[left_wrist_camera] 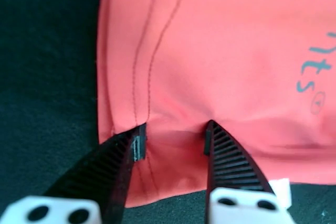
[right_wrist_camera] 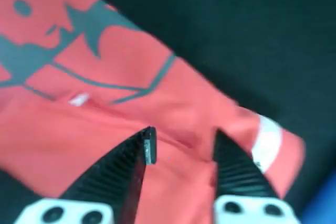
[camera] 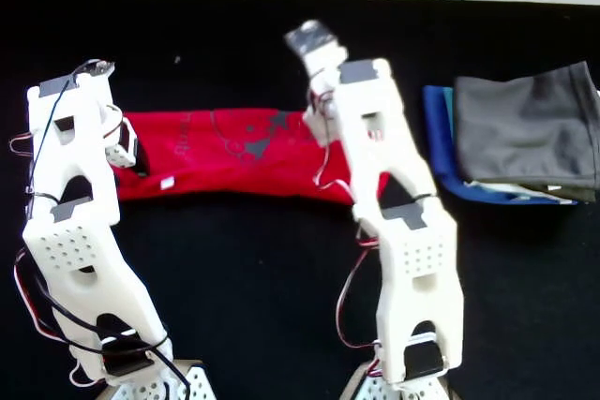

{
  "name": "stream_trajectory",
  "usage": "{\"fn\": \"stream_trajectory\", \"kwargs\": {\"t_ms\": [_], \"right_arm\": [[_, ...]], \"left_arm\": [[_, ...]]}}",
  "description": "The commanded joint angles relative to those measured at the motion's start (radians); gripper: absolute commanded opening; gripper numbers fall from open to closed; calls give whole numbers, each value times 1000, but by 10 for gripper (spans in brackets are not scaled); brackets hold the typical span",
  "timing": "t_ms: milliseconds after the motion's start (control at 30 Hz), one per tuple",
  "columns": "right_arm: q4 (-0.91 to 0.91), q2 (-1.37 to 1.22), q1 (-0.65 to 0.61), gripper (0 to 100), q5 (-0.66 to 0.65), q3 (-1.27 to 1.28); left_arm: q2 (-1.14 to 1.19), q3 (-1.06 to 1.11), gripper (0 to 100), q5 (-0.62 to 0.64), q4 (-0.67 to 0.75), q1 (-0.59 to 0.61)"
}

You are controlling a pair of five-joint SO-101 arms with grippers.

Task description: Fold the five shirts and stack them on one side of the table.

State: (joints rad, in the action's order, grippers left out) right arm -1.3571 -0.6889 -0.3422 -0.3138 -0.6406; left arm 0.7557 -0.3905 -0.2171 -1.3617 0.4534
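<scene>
Table [camera: 234, 278]: black cloth surface.

Red shirt [camera: 225, 161]: folded into a long strip, lying left to right across the middle of the table, grey print facing up.

Left arm [camera: 70, 185]: at the shirt's left end. Left gripper [left_wrist_camera: 173, 140]: jaws apart, both tips down on the red fabric just inside the stitched hem, with a flat span of cloth between them. Nothing clamped.

Right arm [camera: 384, 156]: over the shirt's right end. Right gripper [right_wrist_camera: 184, 145]: jaws apart over the red cloth beside the print. Cannot tell whether the tips touch the fabric.

Stack [camera: 525, 138]: folded shirts at the table's right side, well apart from the red shirt. Grey shirt [camera: 530, 124] on top, with a blue shirt [camera: 441, 138] showing under it along the left edge.
</scene>
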Motion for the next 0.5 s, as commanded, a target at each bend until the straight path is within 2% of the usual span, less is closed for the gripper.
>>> {"fn": "stream_trajectory", "kwargs": {"t_ms": [0,200,400,467], "right_arm": [[-76,13,7,224,20,-124],[-252,12,2,224,21,-274],[-409,16,-70,224,23,-367],[-409,38,-73,224,23,-375]], "left_arm": [[12,-1,196,5,21,-7],[12,-1,196,5,21,-7],[-12,-28,196,6,17,-7],[-56,-73,196,32,-48,-7]]}}
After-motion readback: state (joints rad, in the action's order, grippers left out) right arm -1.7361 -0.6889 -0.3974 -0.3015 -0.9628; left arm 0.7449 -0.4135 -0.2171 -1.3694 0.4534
